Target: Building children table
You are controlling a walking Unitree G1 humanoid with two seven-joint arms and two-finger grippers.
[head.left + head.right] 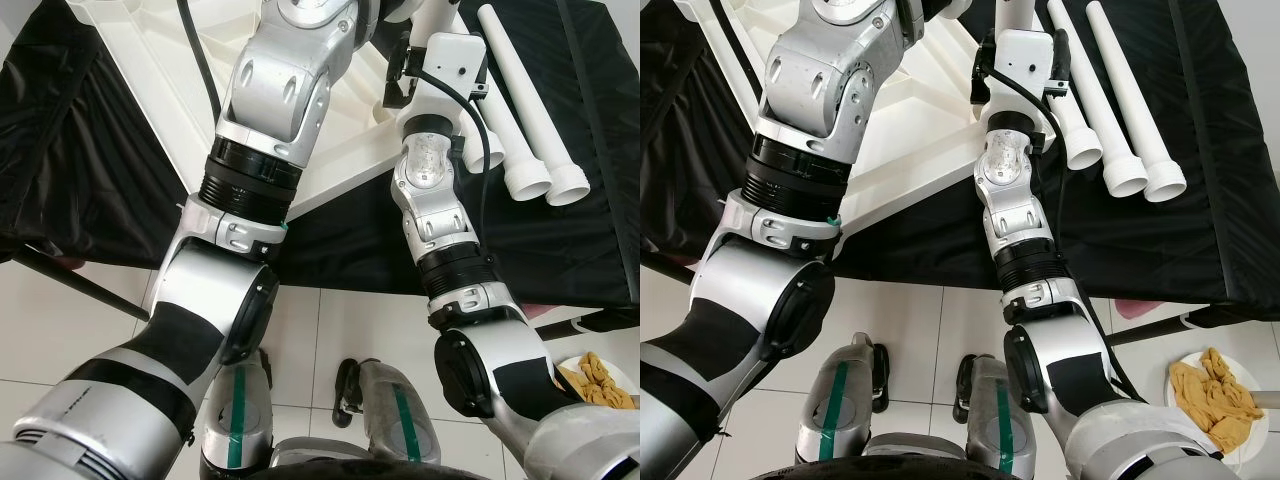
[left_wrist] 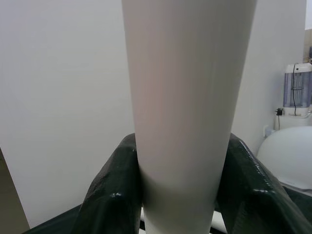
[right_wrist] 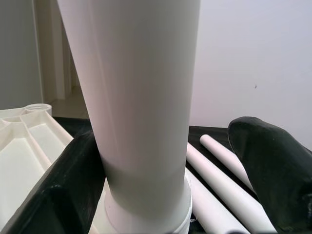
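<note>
Table leg (image 2: 183, 112) upright, clamped in left claw (image 2: 183, 195), right claw (image 3: 165, 195) loosely around it

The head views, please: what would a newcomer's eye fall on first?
Two silver arms reach up over the white tabletop, which lies on black cloth. In the wrist views the left pincer is clamped on a white table leg. Three spare legs lie to the robot's right.
</note>
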